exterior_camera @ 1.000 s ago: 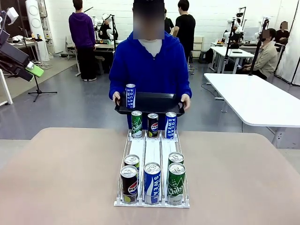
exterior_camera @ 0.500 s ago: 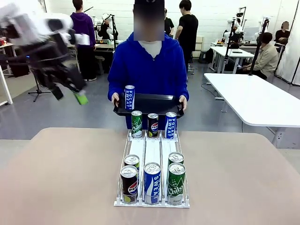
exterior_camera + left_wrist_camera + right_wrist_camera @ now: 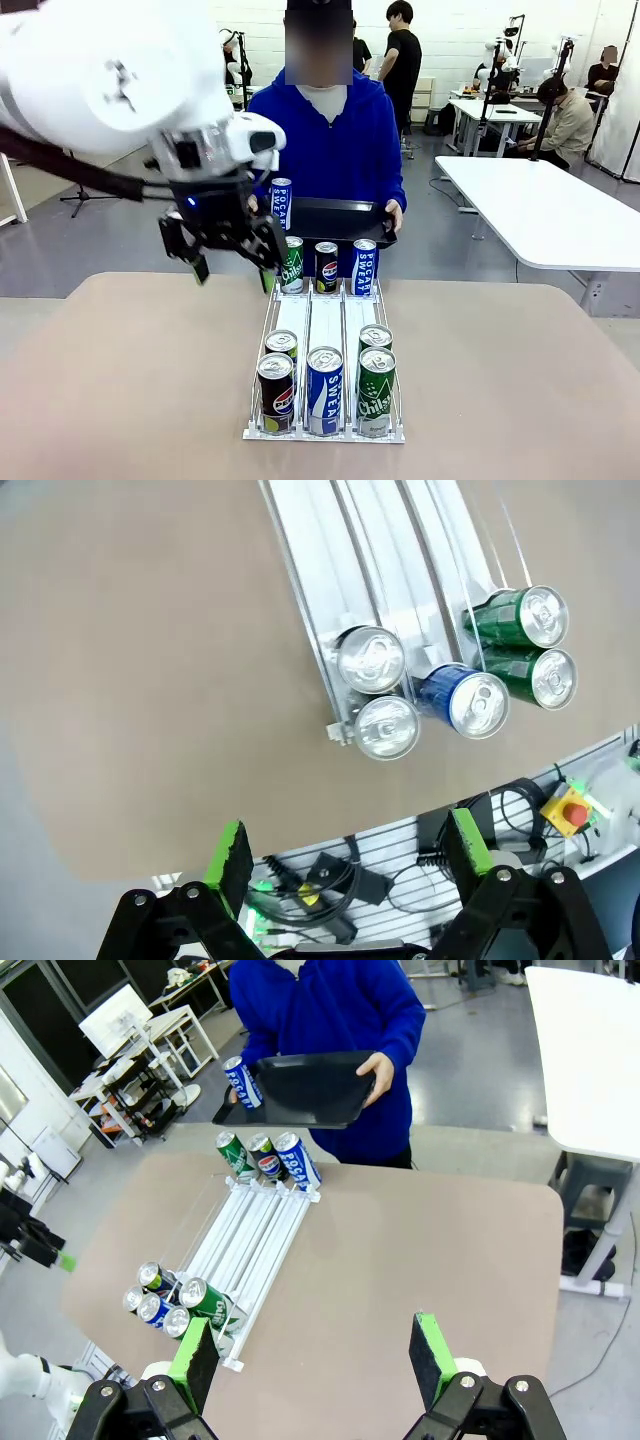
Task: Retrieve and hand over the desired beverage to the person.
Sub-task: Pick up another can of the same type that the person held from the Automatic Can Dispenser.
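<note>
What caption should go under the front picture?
Open left hand hangs by the can rack; the person holds a tray.

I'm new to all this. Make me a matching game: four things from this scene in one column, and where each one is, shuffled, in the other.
Things:
1 tray
2 rack
3 left fingers
4 lone Pocari Sweat can

Places:
A lying on the brown table
B spread open in the air
C held in the hands of the person
D upright on the tray

Pairs: 1-C, 2-A, 3-B, 4-D
</note>
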Controlling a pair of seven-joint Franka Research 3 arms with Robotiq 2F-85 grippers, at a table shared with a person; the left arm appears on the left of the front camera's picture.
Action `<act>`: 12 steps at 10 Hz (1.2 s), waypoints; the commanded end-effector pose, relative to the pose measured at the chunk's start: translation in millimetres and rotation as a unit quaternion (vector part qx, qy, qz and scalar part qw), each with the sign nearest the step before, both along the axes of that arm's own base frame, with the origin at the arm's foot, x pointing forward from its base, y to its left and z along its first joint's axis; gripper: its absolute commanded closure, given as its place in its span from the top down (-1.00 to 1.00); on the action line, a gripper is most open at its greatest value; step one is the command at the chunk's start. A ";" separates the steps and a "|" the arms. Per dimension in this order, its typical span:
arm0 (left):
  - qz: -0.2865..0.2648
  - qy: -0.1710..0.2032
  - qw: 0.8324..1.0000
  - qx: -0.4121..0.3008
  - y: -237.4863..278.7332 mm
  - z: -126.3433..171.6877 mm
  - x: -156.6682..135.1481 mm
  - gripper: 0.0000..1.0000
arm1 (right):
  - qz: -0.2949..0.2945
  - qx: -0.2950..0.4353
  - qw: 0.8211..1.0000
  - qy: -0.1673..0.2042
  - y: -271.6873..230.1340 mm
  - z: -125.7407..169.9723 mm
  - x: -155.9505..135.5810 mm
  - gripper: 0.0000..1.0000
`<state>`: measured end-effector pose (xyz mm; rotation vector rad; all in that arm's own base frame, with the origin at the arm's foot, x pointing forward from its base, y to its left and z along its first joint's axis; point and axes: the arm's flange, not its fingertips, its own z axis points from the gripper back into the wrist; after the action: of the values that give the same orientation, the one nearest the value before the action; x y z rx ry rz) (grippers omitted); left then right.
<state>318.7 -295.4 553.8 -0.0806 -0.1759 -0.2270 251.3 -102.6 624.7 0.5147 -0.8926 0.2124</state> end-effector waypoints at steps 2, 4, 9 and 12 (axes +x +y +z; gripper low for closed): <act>0.009 -0.003 1.000 0.007 -19.2 -25.9 0.3 1.00 | 0.009 0.009 1.000 -0.002 0.7 -2.3 2.2 1.00; 0.001 0.008 1.000 0.003 -18.5 -25.5 -4.1 1.00 | 0.009 0.009 1.000 -0.002 0.7 -2.3 2.2 1.00; 0.001 0.008 1.000 0.003 -18.5 -25.5 -4.1 1.00 | 0.009 0.009 1.000 -0.002 0.7 -2.3 2.2 1.00; 0.038 0.001 0.999 0.002 -27.9 -44.6 -6.2 1.00 | 0.009 0.009 1.000 -0.002 0.7 -2.3 2.2 1.00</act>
<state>315.8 -316.7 522.1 -0.0854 -0.1498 -0.2105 251.3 -102.7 624.7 0.5148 -0.8926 0.2122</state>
